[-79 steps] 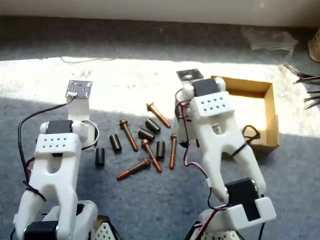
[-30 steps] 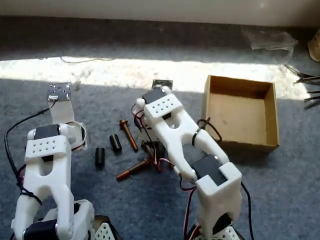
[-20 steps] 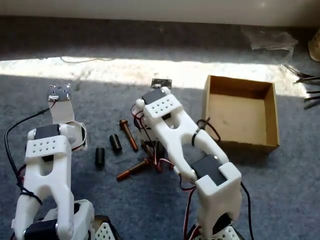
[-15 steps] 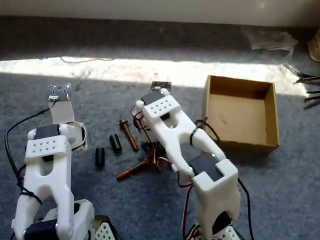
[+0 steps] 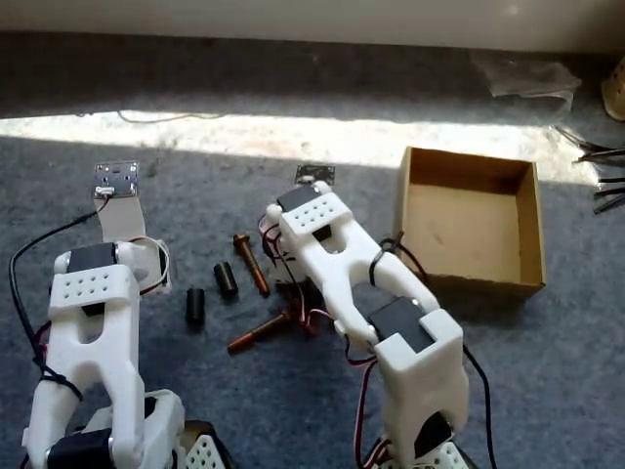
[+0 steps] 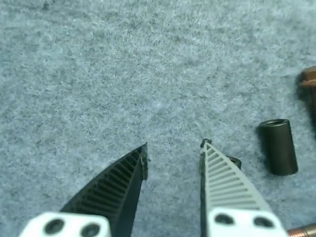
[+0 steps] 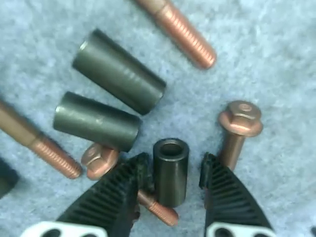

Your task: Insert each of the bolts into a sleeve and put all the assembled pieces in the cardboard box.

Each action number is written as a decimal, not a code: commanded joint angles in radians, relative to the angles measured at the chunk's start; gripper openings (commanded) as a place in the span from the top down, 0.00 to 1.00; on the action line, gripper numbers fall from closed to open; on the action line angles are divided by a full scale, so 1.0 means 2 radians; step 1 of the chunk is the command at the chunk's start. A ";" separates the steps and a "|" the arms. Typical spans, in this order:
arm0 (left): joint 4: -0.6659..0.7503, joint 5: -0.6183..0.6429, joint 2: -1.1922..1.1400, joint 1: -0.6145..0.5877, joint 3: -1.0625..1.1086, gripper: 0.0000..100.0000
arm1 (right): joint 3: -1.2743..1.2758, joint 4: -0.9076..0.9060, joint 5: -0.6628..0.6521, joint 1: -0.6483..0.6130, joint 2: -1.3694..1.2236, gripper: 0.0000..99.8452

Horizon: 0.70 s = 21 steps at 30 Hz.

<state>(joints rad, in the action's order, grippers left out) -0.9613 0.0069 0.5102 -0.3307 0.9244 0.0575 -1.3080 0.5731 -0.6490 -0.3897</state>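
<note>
My right gripper (image 7: 174, 159) sits spread astride one sleeve (image 7: 171, 175). Closing may also pinch the bolt (image 7: 160, 211) touching that sleeve. My left gripper (image 6: 174, 146) is likewise spread.

Grey carpet (image 5: 547, 371) all over; sunlit strip (image 5: 244, 137) across far side; pale wall (image 5: 293, 15) behind, w/ clear plastic bag (image 5: 522, 73) nearby.

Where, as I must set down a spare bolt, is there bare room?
Bare carpet on the box's near side, and ahead of the left hand. The box is empty too. Crowded: bolts and sleeves around the right hand.
</note>
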 commanded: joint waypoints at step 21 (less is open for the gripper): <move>0.008 0.001 0.001 -0.007 -0.003 0.83 | -0.004 0.023 -0.064 0.018 0.013 1.00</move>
<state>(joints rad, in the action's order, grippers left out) -0.9613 0.0069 0.5102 -0.3307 0.9244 0.0575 -1.2912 0.5301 -0.6276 -0.3897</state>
